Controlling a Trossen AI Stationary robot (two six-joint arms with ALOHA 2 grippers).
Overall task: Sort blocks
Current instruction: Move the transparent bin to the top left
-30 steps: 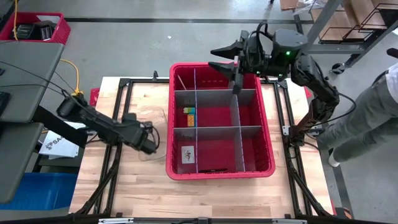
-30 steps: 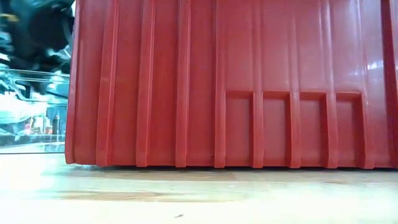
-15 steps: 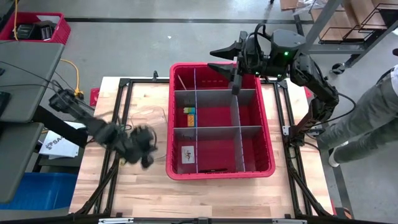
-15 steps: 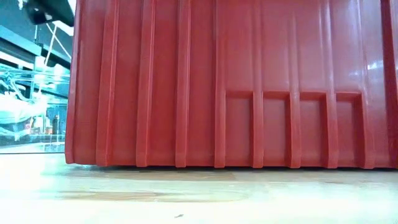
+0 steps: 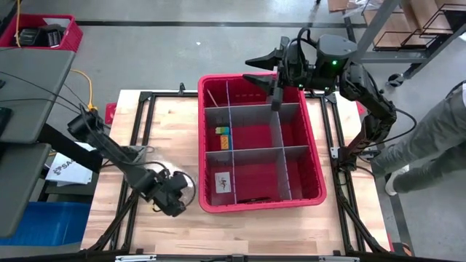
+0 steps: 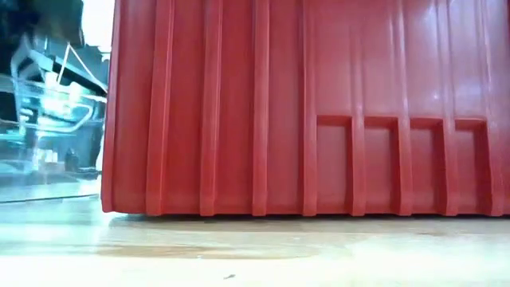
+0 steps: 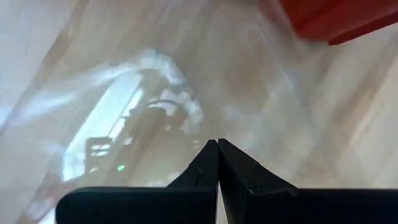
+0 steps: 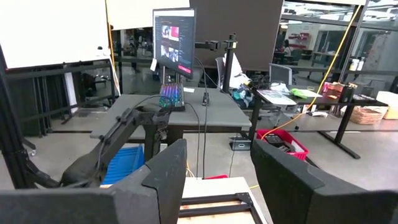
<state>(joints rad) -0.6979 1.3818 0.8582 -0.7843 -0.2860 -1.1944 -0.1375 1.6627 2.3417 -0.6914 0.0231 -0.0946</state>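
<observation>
Blocks (image 5: 223, 132) in red bin (image 5: 315, 161) — maybe 2; right gripper (image 5: 261, 68) open above

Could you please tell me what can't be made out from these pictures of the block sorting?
- Low view: the red bin wall fills the picture, hiding everything inside it and both grippers.
- High view: the blocks are too small to count.
- Left wrist view: motion blur smears all beyond the shut fingers.

Small blocks (image 5: 222, 135), yellow, green and orange, are clustered in the bin's middle-left compartment beside a divider.
</observation>
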